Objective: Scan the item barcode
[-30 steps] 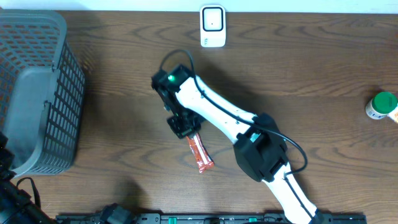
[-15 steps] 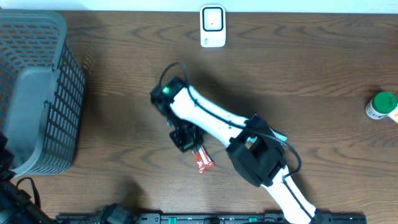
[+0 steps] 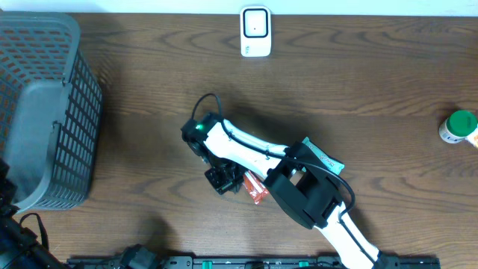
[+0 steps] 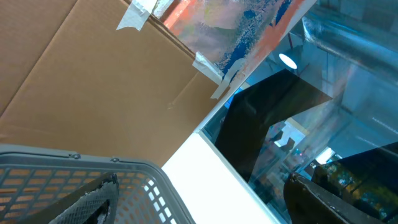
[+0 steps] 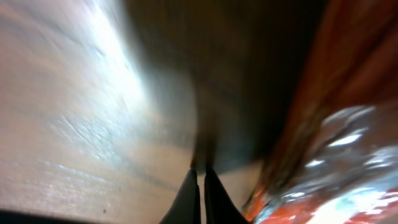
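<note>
Packet [image 3: 257, 189]: red and shiny, flat on the table [image 3: 373, 82]. It lies well below the scanner [image 3: 255, 31], almost straight down from it toward the near edge, and is partly hidden under the right arm [image 3: 246, 146].
Packet, change: a second ago it lay in full view as a long slanted strip. Now only a short end shows, a little further from the scanner and shifted slightly to picture-right.
Right gripper [image 3: 224, 179]: pressed together, with nothing between the fingertips [image 5: 186, 198]. In the wrist view the packet fills the right side close beside them; I cannot tell whether it touches them.
Right gripper, change: it has moved away from the scanner toward the near edge. A second ago it stood at the packet's scanner-side end; now it is level with the packet, on its picture-left.
Right arm, change: the elbow has swung to picture-left and now covers more of the packet.
Teal pack [image 3: 323, 158]: a teal-and-white corner shows beside the elbow, down and to the right of the scanner. It was mostly covered a second ago.
Left gripper [image 4: 199, 186]: fingers spread wide, holding nothing, far to the left of the scanner above the basket [image 3: 45, 112] rim. The wrist view shows cardboard and glass beyond.
Basket, change: none.
Bottle [image 3: 459, 127]: green-lidded, far right of the scanner, unmoved.
Scanner, change: none.
</note>
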Controlling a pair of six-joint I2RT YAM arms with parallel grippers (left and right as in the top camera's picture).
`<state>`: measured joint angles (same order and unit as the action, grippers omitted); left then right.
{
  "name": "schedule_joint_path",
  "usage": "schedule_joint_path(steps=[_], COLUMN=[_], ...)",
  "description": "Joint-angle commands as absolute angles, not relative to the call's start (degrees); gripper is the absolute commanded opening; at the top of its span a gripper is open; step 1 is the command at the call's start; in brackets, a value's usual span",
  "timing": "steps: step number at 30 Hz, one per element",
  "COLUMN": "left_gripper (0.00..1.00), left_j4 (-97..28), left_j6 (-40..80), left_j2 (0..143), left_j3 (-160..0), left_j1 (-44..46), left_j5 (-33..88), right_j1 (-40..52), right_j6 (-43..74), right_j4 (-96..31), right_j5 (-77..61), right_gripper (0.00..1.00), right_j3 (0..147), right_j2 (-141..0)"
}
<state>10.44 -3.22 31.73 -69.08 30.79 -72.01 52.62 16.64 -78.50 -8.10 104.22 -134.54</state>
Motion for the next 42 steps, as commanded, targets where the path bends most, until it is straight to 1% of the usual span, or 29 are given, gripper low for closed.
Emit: schedule_joint_path(steps=[1,7,12,19,34,38,41,42], left_gripper=[0.85,0.85,0.85,0.85,0.85,0.85,0.85,0.85], left_j4=[10.5,10.5,10.5,10.5,10.5,10.5,10.5,10.5], left_j6=[-3.9,-4.0,-4.0,-4.0,-4.0,-4.0,-4.0,-4.0], left_j2=[31.2,31.2,31.2,31.2,31.2,31.2,31.2,31.2], left_j3=[-68.7,-68.7,-68.7,-68.7,-68.7,-68.7,-68.7,-68.7], left_j1=[30.5,30.5,30.5,30.5,30.5,30.5,30.5,30.5], left_j5=[-72.7,-72.7,-72.7,-72.7,-72.7,-72.7,-72.7,-72.7], right_j1=[52.0,51.7,51.8,52.9,54.4,54.4,54.3,54.1], right_j6=[14.7,17.0,17.1,17.3,18.2,18.2,18.9,18.9], right_j4=[-79.5,-86.1,-84.5,-87.7,-81.9,-80.2,-79.9,-79.9], right_j5=[-4.1,-3.2,-2.5,-3.5,-3.2,-0.3,6.7,11.9], right_gripper=[0.01,0.01,0.01,0.01,0.01,0.01,0.01,0.01], right_j3=[109.5,114.4,114.2,114.2,104.8,101.7,100.4,100.4], right_j2=[-135.2,-135.2,-135.2,-135.2,-135.2,-135.2,-135.2,-135.2])
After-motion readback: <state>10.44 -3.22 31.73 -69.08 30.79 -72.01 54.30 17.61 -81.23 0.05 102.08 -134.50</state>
